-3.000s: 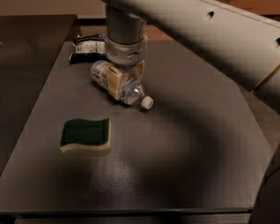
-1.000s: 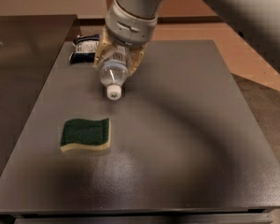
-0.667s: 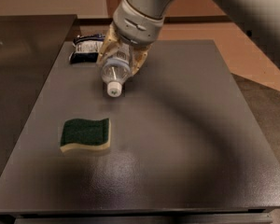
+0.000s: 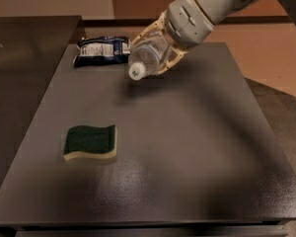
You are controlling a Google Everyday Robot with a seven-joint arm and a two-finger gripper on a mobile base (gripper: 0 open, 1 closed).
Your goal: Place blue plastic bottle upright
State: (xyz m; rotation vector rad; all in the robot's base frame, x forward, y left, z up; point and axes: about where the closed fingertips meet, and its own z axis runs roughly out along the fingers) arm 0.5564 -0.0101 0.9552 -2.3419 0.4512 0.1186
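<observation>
over dark table point(image 4: 197, 147), gripper point(image 4: 155, 48) holds clear blue plastic bottle point(image 4: 144, 58) tilted

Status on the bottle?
End effector over table rear, shut on blue plastic bottle. Bottle tilted, cap down, not upright. Snack packet close by; sponge well away.

Dark table point(image 4: 187, 147), matte top. Green sponge point(image 4: 90, 142) with pale underside, flat on table, near-left part. Dark blue snack packet point(image 4: 102, 50), crinkled, lying at table's far-left edge, printed label up.
</observation>
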